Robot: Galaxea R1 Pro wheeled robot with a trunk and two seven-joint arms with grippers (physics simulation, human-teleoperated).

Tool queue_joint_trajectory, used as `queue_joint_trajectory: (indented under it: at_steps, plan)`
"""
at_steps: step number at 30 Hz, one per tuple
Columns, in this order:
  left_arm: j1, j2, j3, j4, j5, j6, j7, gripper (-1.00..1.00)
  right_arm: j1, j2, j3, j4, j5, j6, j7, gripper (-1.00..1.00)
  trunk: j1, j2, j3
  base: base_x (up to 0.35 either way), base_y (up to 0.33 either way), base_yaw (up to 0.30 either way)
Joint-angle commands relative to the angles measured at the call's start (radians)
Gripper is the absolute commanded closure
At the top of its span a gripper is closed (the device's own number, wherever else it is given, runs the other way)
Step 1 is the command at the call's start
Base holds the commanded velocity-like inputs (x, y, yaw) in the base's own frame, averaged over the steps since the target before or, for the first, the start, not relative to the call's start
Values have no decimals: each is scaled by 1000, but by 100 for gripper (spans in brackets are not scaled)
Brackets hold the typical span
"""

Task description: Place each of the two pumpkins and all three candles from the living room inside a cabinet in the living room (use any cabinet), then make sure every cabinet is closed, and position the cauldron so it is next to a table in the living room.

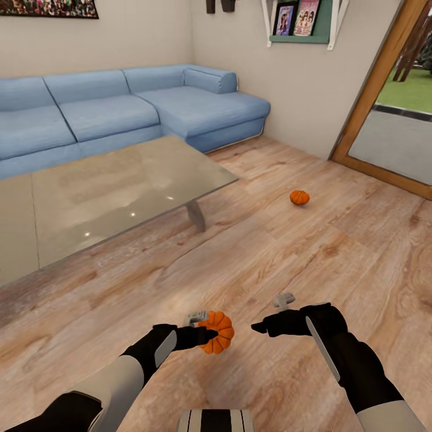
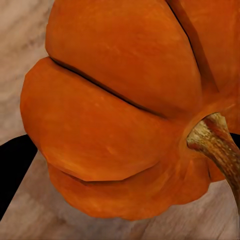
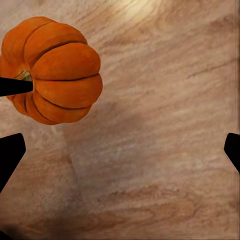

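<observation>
One pumpkin (image 1: 217,331) sits pinched in the left gripper (image 1: 204,333), held above the wood floor (image 1: 336,252) just in front of the robot. The second pumpkin (image 1: 299,197) lies on the floor well apart, to the right of the glass table (image 1: 120,192) near the doorway. The right gripper (image 1: 261,327) is spread and holds nothing. Judging by this, the task is early: one pumpkin grasped, nothing yet stowed.

Orange ribbed pumpkins (image 1: 219,332), blue sofa (image 1: 120,111)
</observation>
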Motion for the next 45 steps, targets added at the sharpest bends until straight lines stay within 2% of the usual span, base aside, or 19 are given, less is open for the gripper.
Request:
queue_joint_trajectory:
  at_steps: [1,4,13,14,45]
  plan:
    - [0,1,-4,-2,6,5,1,100,-1,-1,1,-1,2,3,3,-100,0,0,1,-98,-129,65]
    - [0,2,-4,-2,6,5,0,100,-1,-1,0,-1,2,3,3,-100,0,0,5,-54,-71,65]
    - [0,1,-4,-2,6,5,-2,100,-1,-1,-13,-1,1,-1,3,-100,-5,2,54,-5,-7,45]
    - [0,2,-3,-2,6,5,-2,100,-1,-1,-15,-1,1,-20,3,-100,-5,2,59,0,0,2]
    - [0,5,-4,5,3,1,7,100,-1,-4,-20,-1,1,-28,3,-100,-19,9,226,0,0,0]
